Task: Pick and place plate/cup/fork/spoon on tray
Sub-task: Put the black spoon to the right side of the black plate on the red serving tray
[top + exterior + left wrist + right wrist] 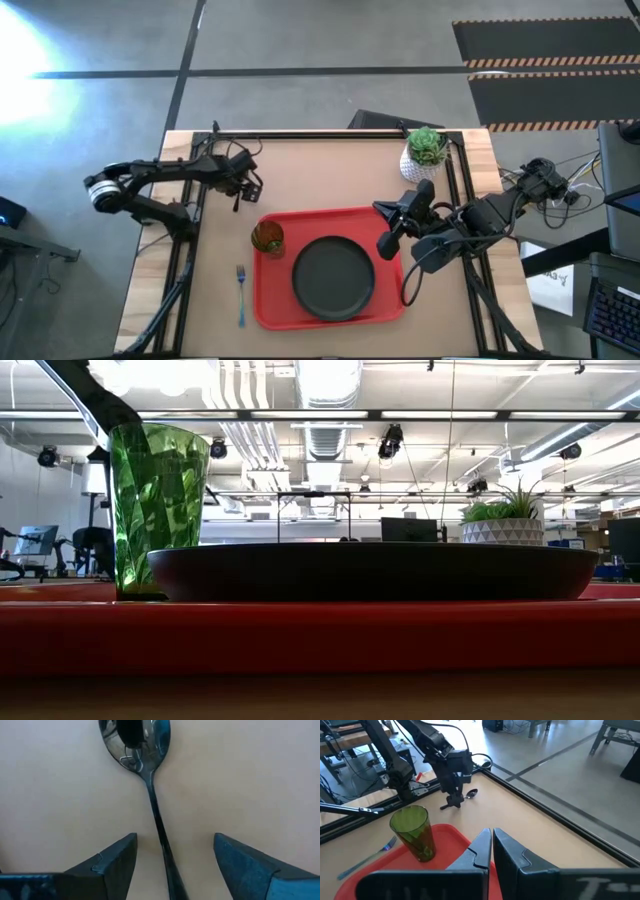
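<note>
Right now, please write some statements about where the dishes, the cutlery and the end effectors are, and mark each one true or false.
1. The plate lies on the tray. True.
2. The cup stands on the bare table beside the tray. False: it stands upright on the tray, at a corner, near the plate.
3. The fork is off the tray, on the table along its side. True.
4. The left end effector is shut on the spoon. False: its fingers are open, one on each side of the spoon's handle, and the spoon lies on the table.
5. The right end effector is shut and holds nothing. True.
</note>
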`<control>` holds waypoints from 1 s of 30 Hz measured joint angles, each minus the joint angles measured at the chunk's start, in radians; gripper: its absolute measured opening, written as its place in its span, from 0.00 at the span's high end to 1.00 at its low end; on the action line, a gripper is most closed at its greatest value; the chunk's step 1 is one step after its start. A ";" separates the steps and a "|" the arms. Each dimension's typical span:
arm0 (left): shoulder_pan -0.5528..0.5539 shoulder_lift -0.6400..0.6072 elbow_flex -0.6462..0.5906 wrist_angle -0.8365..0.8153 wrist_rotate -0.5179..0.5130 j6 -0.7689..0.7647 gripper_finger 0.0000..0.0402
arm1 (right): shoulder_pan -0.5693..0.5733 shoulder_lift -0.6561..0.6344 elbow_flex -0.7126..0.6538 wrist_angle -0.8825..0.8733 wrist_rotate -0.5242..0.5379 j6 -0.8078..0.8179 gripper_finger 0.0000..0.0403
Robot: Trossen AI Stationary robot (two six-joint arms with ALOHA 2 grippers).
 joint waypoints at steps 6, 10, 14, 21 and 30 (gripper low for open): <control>0.000 0.020 0.004 0.001 0.007 0.002 0.61 | 0.000 0.000 0.000 0.001 0.000 0.004 0.98; 0.001 0.019 -0.001 0.004 0.019 0.040 0.89 | 0.000 0.000 0.000 0.001 0.000 0.007 0.98; 0.001 0.020 0.002 0.003 0.024 0.060 0.98 | 0.000 0.000 0.000 0.001 0.000 0.007 0.98; 0.001 0.000 0.039 -0.015 0.028 0.111 1.00 | 0.000 0.000 0.000 0.001 0.000 0.007 0.98; 0.007 -0.053 0.180 0.043 0.048 0.168 1.00 | 0.000 0.000 0.000 0.001 0.000 0.008 0.98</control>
